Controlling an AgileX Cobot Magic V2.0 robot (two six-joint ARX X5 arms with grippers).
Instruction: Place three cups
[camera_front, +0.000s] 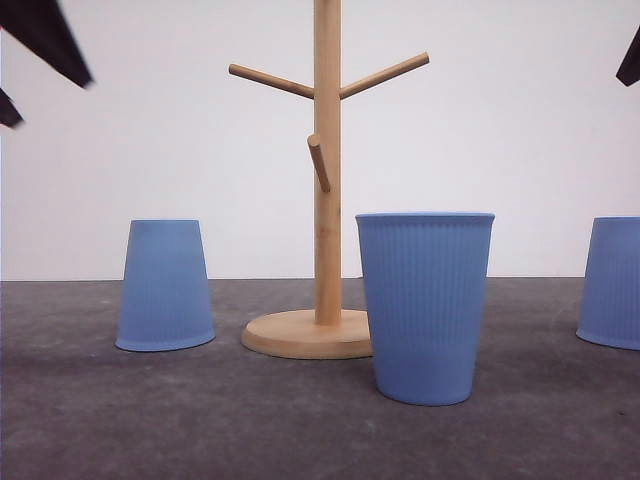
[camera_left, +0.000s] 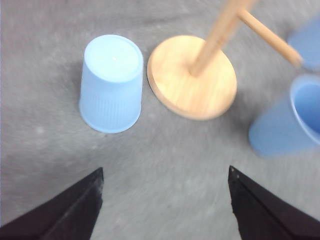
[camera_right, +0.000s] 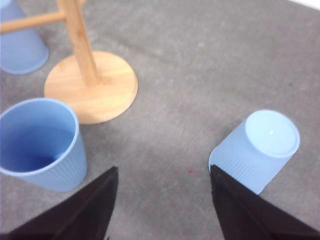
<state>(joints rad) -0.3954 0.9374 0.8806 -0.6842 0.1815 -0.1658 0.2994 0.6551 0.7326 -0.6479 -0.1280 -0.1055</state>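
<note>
Bright, even, soft-shadowed light; the left wrist view shows slight motion blur.

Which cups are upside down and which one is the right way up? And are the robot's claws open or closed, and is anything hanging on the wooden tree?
Left cup: upside down on the table, base up.
Middle cup: right way up, mouth open, empty.
Right cup: upside down, base up.
Wooden cup tree: standing upright, all pegs bare.
Left gripper: open, holding nothing.
Right gripper: open, holding nothing.
</note>
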